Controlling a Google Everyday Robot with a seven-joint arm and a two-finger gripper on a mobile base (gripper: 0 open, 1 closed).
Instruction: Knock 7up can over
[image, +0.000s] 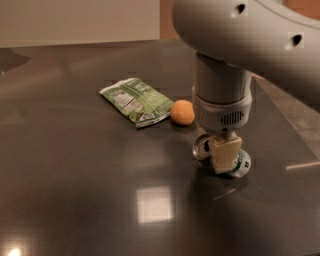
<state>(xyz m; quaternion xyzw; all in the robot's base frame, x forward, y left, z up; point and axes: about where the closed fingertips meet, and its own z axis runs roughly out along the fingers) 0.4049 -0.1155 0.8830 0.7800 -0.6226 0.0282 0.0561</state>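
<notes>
The 7up can (243, 163) lies tipped on its side on the dark table, right of centre. Its silver top (201, 148) faces left and its green-and-white side shows at the right. My gripper (225, 156) hangs straight down from the big grey arm and stands directly in front of the can's middle, hiding most of its body. It appears to touch the can or sit just over it.
An orange ball (182, 112) lies just left of the arm's wrist. A flat green snack bag (136, 100) lies further left. The dark glossy table (75, 190) stretches to the left and front; its right edge runs close by at the right.
</notes>
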